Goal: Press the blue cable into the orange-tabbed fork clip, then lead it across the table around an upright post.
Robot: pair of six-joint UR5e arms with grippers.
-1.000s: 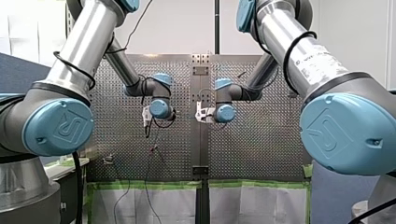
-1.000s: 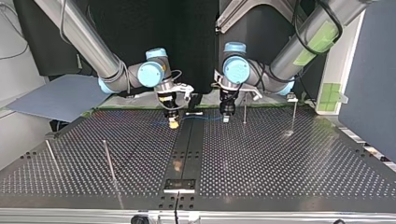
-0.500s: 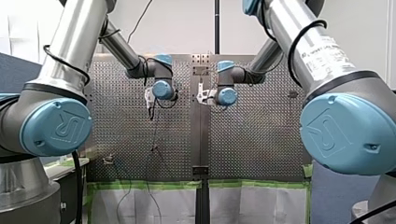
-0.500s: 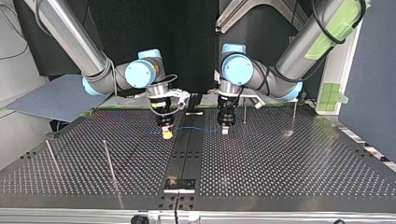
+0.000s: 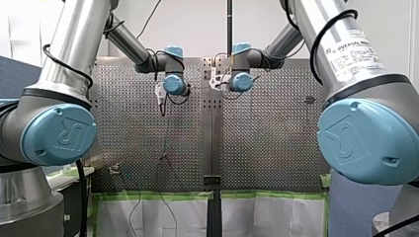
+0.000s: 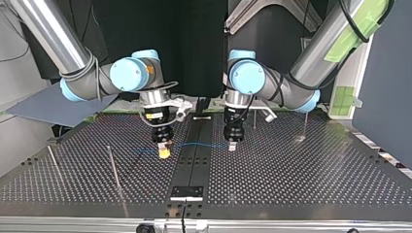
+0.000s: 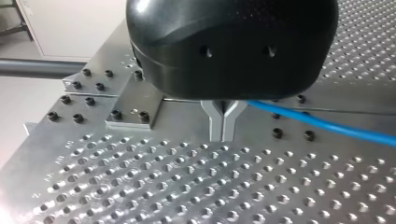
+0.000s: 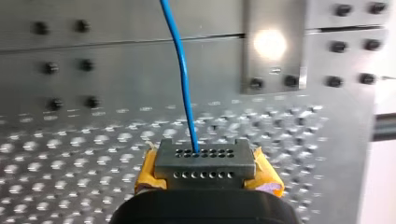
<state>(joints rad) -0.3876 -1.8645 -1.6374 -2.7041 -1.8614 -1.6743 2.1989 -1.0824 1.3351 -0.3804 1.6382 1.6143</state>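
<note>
The thin blue cable (image 6: 197, 144) hangs in a shallow span just above the perforated table, between my two grippers. My left gripper (image 6: 232, 144), black with metal fingers (image 7: 223, 122), is shut on the cable, which leaves it sideways (image 7: 327, 125). My right gripper (image 6: 164, 151) has yellow pads (image 8: 266, 175) and is shut on the cable (image 8: 182, 84), which runs straight ahead from its fingers. In the front view both grippers sit high on the board, left (image 5: 160, 101) and right (image 5: 213, 81). I cannot pick out an orange-tabbed clip.
Thin upright posts stand at the top view's left (image 6: 112, 167) (image 6: 53, 162) and behind my left gripper (image 6: 254, 119) (image 6: 305, 121). A bolted metal plate (image 6: 187, 191) lies on the centre rail. Green tape (image 5: 163, 196) lines the table's edge near the arm bases.
Both grippers have moved across the table away from the arm bases, toward the top view's camera, carrying the blue cable. Both stayed shut.
</note>
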